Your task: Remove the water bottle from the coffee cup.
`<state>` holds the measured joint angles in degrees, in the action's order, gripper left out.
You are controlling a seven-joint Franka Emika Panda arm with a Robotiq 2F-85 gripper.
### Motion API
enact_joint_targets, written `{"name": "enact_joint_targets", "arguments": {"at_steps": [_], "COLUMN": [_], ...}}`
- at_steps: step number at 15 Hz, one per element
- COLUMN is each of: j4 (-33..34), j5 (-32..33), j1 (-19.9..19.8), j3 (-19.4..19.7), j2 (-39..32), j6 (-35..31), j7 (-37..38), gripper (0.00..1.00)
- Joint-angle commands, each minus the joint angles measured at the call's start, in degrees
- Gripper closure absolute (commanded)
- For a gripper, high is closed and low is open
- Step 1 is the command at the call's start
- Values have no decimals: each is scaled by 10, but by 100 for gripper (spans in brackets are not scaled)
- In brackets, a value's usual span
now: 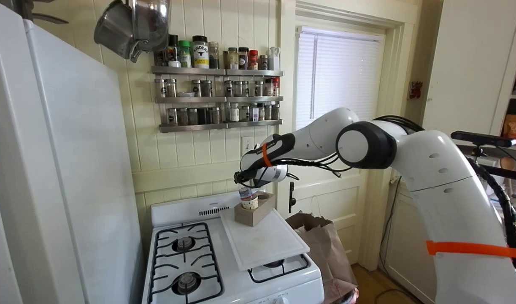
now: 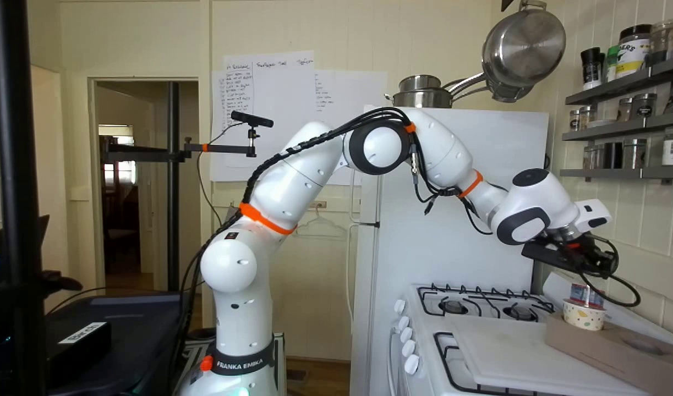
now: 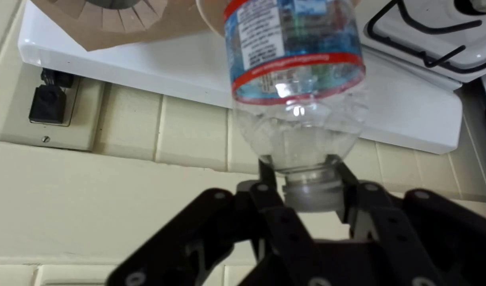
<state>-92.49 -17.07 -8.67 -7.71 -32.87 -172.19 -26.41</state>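
Water bottle point(image 3: 298, 103) is thin clear plastic, blue label with red bands. No waterline that I can see, so expect it light. Body walls will probably crumple or slip under a hard squeeze; the neck point(image 3: 309, 174) is the stiff part, hold it there. Fingers point(image 3: 266, 174) sit either side of that neck, spaced about to its width, so I read the gripper point(image 3: 301, 165) as closing on the bottle there. In both exterior views it stands roughly upright in the coffee cup point(image 2: 583, 317); can't tell how deep the base goes, the cup wall hides it. Cup looks like spotted paper: soft, nearly weightless, so a skewed pull could drag or crush it. Pull straight along the bottle's axis, slowly.

Surface: cup is set in a hole of a brown cardboard holder point(image 2: 611, 355), another round hole beside it. Holder likely light too, could ride up with the cup. It rests on a white board point(image 1: 268, 240) laid over part of the stove point(image 1: 236, 285). Cable loop point(image 2: 617, 304) hangs near the cup, snag risk.

Room: kitchen. Fridge point(image 1: 80, 169) and paper bag point(image 1: 325, 253) flank the stove; spice shelves point(image 1: 192, 100) above.
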Motion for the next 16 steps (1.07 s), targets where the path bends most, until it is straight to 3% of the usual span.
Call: {"name": "enact_joint_targets", "arguments": {"at_steps": [1,2,12,13,14,16], "j4": [14,14,29,28,27,21], "j5": [-5,-5,0,6,10,22], "j1": [-13,-14,-32,-22,-18,1], "j3": [-18,-20,-47,-31,-23,7], "j2": [-9,-8,-2,2,5,15], "j6": [-16,-16,-41,-35,-26,-19], "j7": [-17,-19,-21,-10,-6,6], "gripper": [92,99,100,75,74,61]}}
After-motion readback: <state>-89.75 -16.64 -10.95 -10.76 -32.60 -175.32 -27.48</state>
